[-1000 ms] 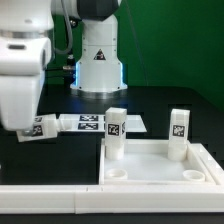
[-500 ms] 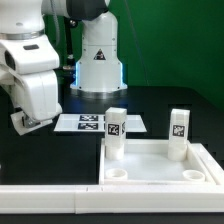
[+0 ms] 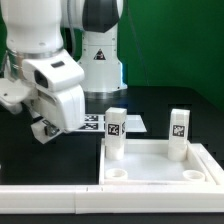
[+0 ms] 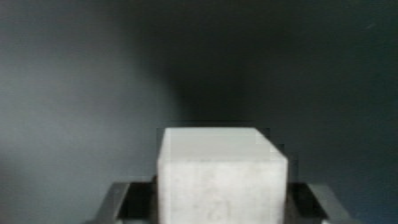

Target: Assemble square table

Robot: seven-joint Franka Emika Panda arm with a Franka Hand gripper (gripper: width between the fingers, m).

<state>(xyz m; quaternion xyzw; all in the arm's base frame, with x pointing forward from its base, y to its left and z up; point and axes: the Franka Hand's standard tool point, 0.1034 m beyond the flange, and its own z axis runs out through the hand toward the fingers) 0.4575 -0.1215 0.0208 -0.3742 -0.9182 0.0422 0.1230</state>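
The square table's white slab [image 3: 160, 158] lies at the exterior view's right, rim up, with two tagged legs standing in its far corners [image 3: 115, 133] [image 3: 178, 134]. Two near corner holes [image 3: 117, 173] are open. My gripper [image 3: 43, 127] hangs tilted above the black table at the exterior view's left, apart from the slab. In the wrist view my gripper [image 4: 222, 202] is shut on another white leg [image 4: 222, 160], a dark finger [image 4: 130, 200] on each side of it. In the exterior view the hand hides most of that leg.
The marker board [image 3: 97, 121] lies flat behind the slab, in front of the robot's base [image 3: 98, 65]. A long white rail [image 3: 50, 196] runs along the front edge.
The hand has swung from the exterior view's left edge toward the right and tilted, carrying the leg with it. The slab and its two standing legs have not moved.
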